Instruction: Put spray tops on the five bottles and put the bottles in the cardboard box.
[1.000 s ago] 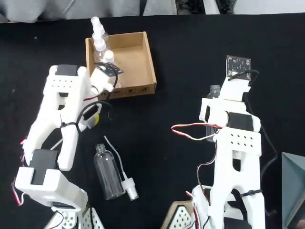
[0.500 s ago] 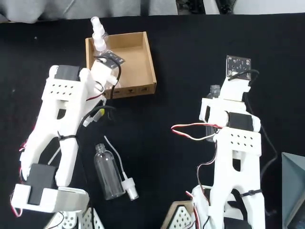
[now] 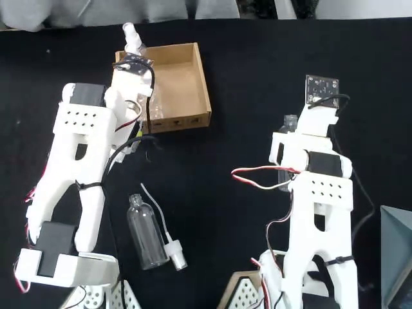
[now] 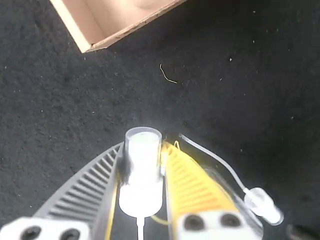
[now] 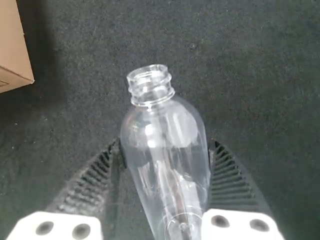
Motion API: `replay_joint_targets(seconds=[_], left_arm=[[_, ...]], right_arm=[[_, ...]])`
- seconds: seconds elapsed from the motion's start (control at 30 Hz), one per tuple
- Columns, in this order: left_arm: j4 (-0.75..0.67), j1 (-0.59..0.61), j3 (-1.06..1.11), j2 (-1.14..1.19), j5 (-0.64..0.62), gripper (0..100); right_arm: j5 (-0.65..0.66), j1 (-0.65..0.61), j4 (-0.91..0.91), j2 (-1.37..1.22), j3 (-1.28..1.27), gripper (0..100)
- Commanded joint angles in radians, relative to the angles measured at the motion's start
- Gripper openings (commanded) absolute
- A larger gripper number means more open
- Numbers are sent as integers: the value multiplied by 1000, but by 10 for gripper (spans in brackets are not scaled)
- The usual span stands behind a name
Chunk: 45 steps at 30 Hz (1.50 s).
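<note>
My left gripper (image 4: 144, 150) is shut on a white spray top (image 4: 142, 172), its cap pointing away from the wrist. In the high view this gripper (image 3: 132, 149) hangs just in front of the cardboard box (image 3: 193, 80), near its left front corner. Capped bottles (image 3: 133, 38) stand at the box's far left, partly hidden by the arm. My right gripper (image 5: 165, 150) is shut on a clear bottle (image 5: 165, 130) with an open neck, held at mid right (image 3: 290, 123). Another open bottle (image 3: 145, 235) lies near the front, a loose spray top (image 3: 175, 250) with its tube beside it.
The table is covered in black cloth. A corner of the box (image 4: 87, 40) is close ahead of the left gripper. A grey-blue object (image 3: 396, 254) sits at the right front edge. Both arm bases stand along the front edge.
The left arm has stretched away toward the box's left side, its wrist now over the box's near-left wall. The right arm and its bottle have not moved.
</note>
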State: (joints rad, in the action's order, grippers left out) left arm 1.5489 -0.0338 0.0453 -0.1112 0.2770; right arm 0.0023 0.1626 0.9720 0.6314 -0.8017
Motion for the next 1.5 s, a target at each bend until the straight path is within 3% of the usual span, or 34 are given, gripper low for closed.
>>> replay_joint_targets(seconds=[0.0, 0.6, 0.87, 1.2, 1.47], left_arm=[[-2, -13, -59, -115, -71, 29], [-118, -12, -25, -408, -345, 29], [-133, -10, -4, -483, -460, 29], [-384, -10, 292, -652, -539, 29], [-551, -10, 512, -835, -552, 28]], right_arm=[[3, 32, 8, 47, 28, 141], [3, 18, 34, 288, -10, 141], [3, -110, 28, 437, -76, 142], [3, -184, -28, 696, -228, 145], [3, -190, -94, 760, -312, 144]])
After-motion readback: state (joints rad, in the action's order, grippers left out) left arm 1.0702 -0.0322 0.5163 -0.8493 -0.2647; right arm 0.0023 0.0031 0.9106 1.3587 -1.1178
